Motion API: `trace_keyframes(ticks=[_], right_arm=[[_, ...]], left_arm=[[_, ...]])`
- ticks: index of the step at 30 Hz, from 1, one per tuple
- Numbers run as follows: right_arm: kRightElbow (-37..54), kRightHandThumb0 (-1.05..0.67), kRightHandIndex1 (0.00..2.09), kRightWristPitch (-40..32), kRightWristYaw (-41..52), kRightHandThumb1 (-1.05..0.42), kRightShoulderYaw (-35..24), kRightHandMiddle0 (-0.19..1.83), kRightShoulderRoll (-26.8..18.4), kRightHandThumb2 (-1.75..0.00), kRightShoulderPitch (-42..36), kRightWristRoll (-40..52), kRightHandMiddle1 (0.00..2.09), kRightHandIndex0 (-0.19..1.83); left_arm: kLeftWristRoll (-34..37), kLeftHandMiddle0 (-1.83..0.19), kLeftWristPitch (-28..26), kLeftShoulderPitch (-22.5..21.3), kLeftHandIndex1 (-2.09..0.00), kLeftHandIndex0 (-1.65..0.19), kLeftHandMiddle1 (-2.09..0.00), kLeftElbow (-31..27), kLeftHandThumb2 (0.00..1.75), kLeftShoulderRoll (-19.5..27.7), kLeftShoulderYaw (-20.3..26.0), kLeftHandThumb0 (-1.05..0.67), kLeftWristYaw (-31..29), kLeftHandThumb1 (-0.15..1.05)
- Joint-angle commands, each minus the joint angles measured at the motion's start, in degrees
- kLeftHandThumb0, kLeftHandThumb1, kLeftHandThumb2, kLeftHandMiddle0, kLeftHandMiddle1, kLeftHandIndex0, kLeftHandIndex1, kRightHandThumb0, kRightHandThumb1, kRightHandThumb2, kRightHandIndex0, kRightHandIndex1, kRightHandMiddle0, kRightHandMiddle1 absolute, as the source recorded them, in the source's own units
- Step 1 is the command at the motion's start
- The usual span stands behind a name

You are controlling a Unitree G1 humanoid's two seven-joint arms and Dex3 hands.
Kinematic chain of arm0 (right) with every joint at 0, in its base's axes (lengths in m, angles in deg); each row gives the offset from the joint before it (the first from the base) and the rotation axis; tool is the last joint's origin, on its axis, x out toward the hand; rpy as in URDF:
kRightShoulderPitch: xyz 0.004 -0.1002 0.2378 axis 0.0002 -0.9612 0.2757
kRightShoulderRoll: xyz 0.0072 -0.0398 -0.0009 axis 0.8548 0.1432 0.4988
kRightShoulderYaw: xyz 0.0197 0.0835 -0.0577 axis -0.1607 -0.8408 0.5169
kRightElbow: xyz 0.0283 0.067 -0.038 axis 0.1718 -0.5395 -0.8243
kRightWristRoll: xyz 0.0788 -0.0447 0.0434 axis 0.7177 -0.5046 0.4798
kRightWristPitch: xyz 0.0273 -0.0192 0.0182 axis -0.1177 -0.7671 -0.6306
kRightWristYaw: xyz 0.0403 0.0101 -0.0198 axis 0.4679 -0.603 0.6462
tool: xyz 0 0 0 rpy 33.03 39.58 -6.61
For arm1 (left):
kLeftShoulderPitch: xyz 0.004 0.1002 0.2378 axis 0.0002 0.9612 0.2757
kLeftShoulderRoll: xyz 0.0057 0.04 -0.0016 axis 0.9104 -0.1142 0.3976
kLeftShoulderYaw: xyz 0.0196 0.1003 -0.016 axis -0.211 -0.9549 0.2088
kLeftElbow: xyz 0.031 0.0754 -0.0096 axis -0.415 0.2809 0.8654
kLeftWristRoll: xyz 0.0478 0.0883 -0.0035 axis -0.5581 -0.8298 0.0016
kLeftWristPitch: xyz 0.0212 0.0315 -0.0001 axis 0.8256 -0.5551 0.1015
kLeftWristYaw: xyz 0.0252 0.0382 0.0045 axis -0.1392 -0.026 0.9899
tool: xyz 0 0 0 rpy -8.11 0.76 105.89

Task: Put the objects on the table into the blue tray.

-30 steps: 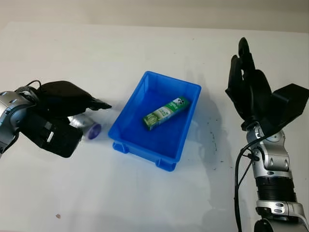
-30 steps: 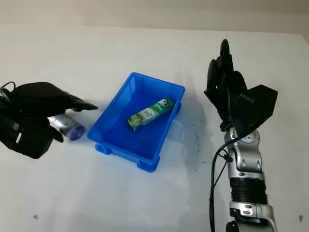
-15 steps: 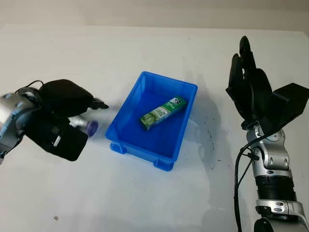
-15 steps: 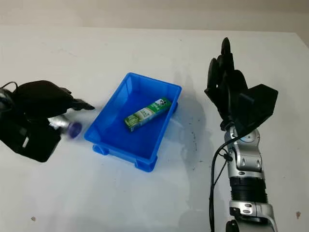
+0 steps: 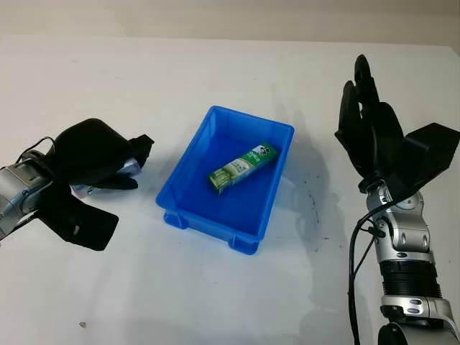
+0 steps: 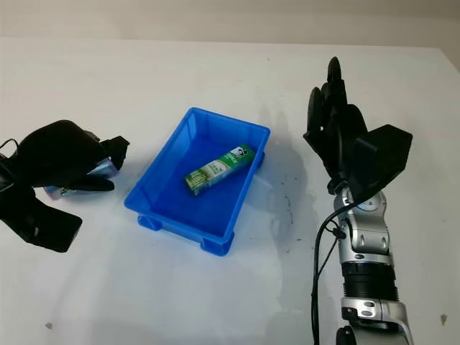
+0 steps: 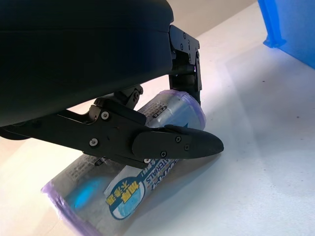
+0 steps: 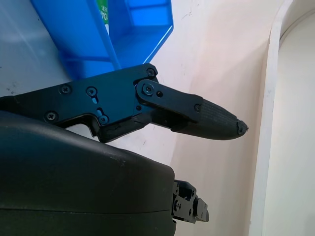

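A white, matte table (image 5: 215, 302) carries a blue tray (image 5: 188, 208) at the centre of the head frames. The tray is a rectangular moulded-plastic bin with sloped walls, a rolled rim and small feet at its corners, set at a slant to the frame edges. On its floor lies a green box (image 5: 243, 167), a long narrow carton with white print, lying diagonally toward the tray's upper right corner.

At the left of the frame, just beside the tray but apart from it, the left hand (image 5: 97, 154) is clenched around a tube (image 7: 147, 162). The hand has a smooth, glossy black shell; its jointed fingers (image 7: 167, 142), fastened with small screws, cross over the tube's upper side. The tube is a soft, silvery foil-like pack with purple edging, a blue-and-white label and printed lettering, lying on the table under the hand. From the head frames a short silver-purple end of it shows between the fingers (image 6: 106, 167).

At the right of the frame, well apart from the tray, the right hand (image 5: 368, 129) is raised above the table, released and holding nothing, on a silver segmented forearm with a black cable.
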Motion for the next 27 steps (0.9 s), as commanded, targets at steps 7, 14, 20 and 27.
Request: trace_keyframes(ticks=[7,14,20,27], right_arm=[[-0.26,-0.67,0.00,0.04,0.41,-1.05,-0.32,-0.19,-0.40,-0.71,0.57,0.12,0.00,-0.19],[-0.86,-0.67,0.00,1.01,0.98,-1.05,-0.29,-0.19,-0.47,-0.71,0.37,-0.09,0.00,-0.19],[-1.21,-0.68,0.00,1.30,0.89,-1.05,-0.05,-0.19,-0.33,-0.70,0.50,-0.45,0.00,-0.19],[-2.11,-0.69,0.00,1.66,1.70,-1.05,-0.09,-0.19,-0.15,-0.69,0.77,0.04,0.00,-0.19]], left_arm=[[0.89,-0.76,0.74,-2.43,-2.09,-0.33,-2.09,1.35,0.36,-0.05,-0.11,-0.45,1.34,1.05],[3.93,-0.72,0.33,-6.03,-2.09,-0.38,-2.09,-0.59,0.31,-1.07,2.37,-0.43,3.34,1.05],[7.82,-0.86,-0.05,-10.63,-2.09,-0.49,-2.09,-4.65,0.33,-2.60,5.62,-0.44,5.61,1.05],[11.81,-0.90,0.02,-13.12,-2.09,-0.54,-2.09,-11.18,0.33,-5.28,8.78,-0.44,7.47,1.05]])
